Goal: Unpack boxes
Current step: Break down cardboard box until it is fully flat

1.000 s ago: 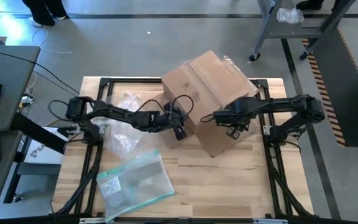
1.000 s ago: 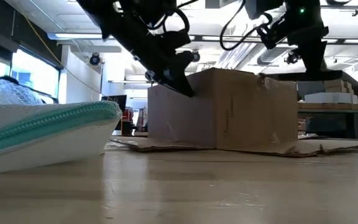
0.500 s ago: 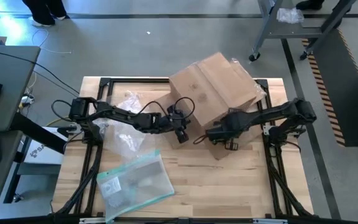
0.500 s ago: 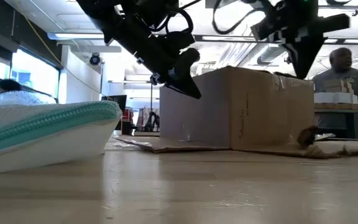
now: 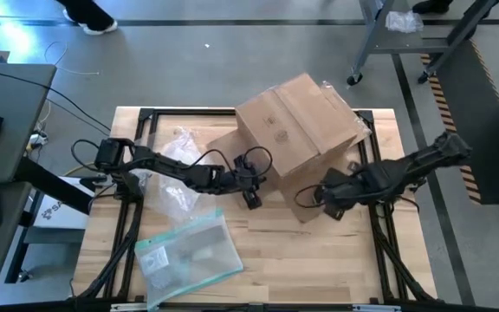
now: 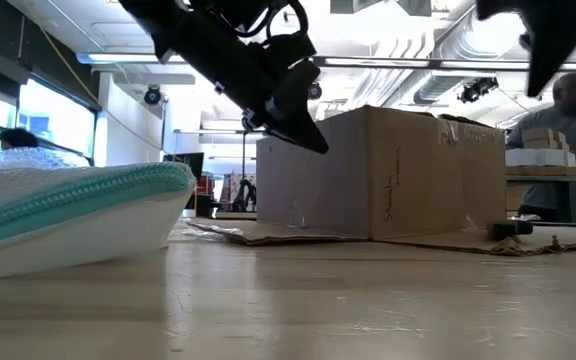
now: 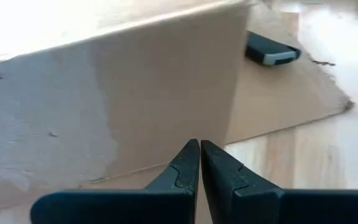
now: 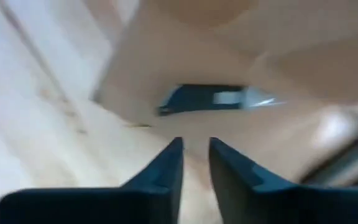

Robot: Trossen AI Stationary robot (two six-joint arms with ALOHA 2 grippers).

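The brown cardboard box [image 5: 297, 121] stands in the table's far middle, its flaps [image 6: 448, 240] spread flat on the wood. My left gripper [image 5: 255, 199] is shut, its tips [image 7: 199, 146] close before the box's near-left wall [image 7: 104, 106]. I cannot tell whether they touch it. My right gripper [image 5: 326, 206] hovers over the near flap [image 5: 306, 208], pointing steeply down, fingers a little apart with nothing between them. A small dark oblong item with a grey end [image 8: 210, 99] lies on that flap beyond its tips.
A clear pouch with a teal edge [image 5: 189, 256] lies near the front left. Bubble wrap [image 5: 176, 178] lies under my left arm. A black frame [image 5: 379, 225] runs along the table's sides. A person [image 6: 563, 110] stands in the room behind.
The box has slid a little toward the table's right edge and then stopped. My right gripper has drawn off the box toward the near edge and tipped steeply down, its arm swinging right. My left gripper has crept a little toward the near edge, still by the box's near side.
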